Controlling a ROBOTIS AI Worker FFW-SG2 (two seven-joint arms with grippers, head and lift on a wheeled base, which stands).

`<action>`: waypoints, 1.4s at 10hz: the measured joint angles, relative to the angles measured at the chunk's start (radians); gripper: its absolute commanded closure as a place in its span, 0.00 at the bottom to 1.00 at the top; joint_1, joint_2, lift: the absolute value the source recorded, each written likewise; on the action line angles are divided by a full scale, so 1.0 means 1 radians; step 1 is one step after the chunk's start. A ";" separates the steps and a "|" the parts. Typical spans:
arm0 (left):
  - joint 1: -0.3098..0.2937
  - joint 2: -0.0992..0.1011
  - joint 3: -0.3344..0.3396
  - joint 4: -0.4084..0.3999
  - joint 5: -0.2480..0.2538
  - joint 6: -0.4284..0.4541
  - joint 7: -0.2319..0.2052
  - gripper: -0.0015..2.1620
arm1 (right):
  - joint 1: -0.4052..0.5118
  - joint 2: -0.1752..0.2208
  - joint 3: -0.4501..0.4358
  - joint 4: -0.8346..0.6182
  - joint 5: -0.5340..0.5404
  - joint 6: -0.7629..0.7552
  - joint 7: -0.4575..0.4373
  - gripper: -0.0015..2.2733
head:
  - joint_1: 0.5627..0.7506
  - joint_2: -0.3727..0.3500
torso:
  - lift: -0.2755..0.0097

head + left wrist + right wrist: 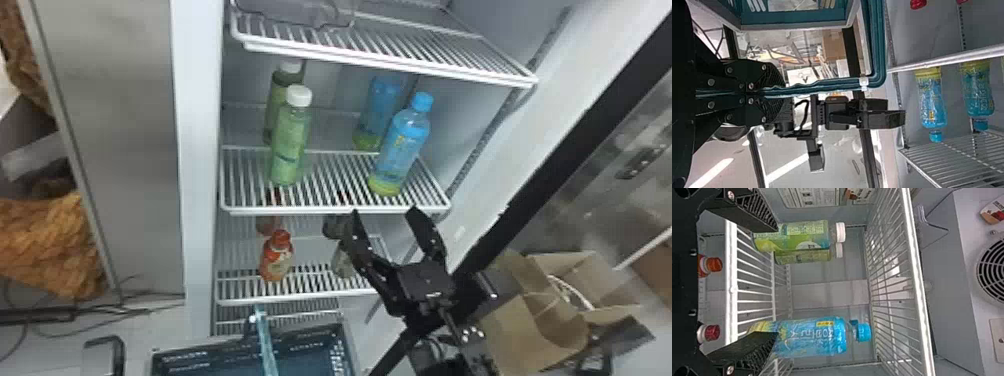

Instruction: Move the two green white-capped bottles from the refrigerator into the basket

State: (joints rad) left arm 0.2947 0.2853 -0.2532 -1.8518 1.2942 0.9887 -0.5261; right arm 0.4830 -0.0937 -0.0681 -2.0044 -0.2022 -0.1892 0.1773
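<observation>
Below the refrigerator's bottle shelf (310,211) is the basket (793,16), its handle (828,84) clamped in the left gripper (782,92). Both green white-capped bottles (289,145) stand on that shelf, so both transfers remain; the right gripper (385,211), spread and empty, is near the shelf's front edge.

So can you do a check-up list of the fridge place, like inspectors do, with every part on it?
Surface: white wire shelf, no spill seen.
Job's things: both green bottles upright on that shelf, one behind the other, white caps on; basket hanging by its handle.
Clutter: two blue bottles on the same shelf, to the right; red-capped bottle one shelf down.
Left end effector: shut on the handle.
Right end effector: open, nothing held.
Cables: thin dark ones left of the refrigerator.
Surroundings: open cardboard box at the right.
</observation>
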 measured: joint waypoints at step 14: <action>0.000 -0.009 0.014 0.000 0.006 -0.004 0.000 0.54 | -0.436 -0.046 0.089 0.299 -0.007 0.124 0.166 0.04 | 0.70 0.08 | 0.95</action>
State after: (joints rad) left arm 0.2945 0.2762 -0.2394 -1.8518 1.3002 0.9844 -0.5262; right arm 0.0469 -0.1397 0.0205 -1.7058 -0.2095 -0.0649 0.3431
